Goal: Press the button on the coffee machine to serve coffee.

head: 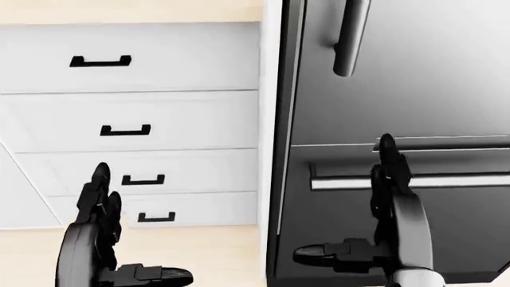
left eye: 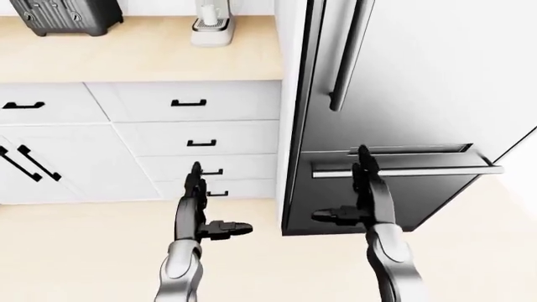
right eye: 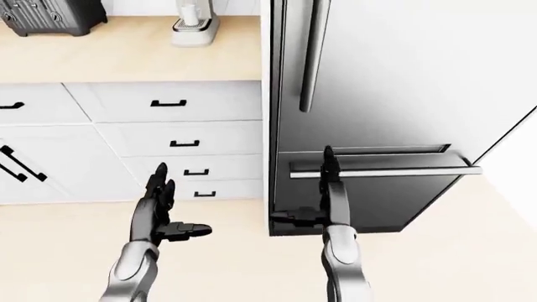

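Pale wood table top: light tan table runs across the far left of the left-eye view, ending at the fridge.
Coffee machine: small white unit on the table at the far edge, near the table's right end, just left of the fridge; only its lower part shows at the top of the view; button cannot be made out.
Dark appliance: black, ribbed body at the far left corner of the table, well apart from the coffee machine; kind cannot be told.
Drawers: white stack of four drawers under the table, each with a short black pull; further white cabinet fronts with black handles to the left.
Fridge: brushed-steel fridge fills the right side; long vertical bar handle above, horizontal bar handle on the lower door.
Floor: pale tan floor, same tone as the table top.
Left hand: black left hand raised before the lowest drawers, fingers straight and spread, thumb out to the right; grips nothing.
Right hand: black right hand raised before the lower fridge door, fingers straight, thumb out to the left; grips nothing, well apart from the coffee machine.
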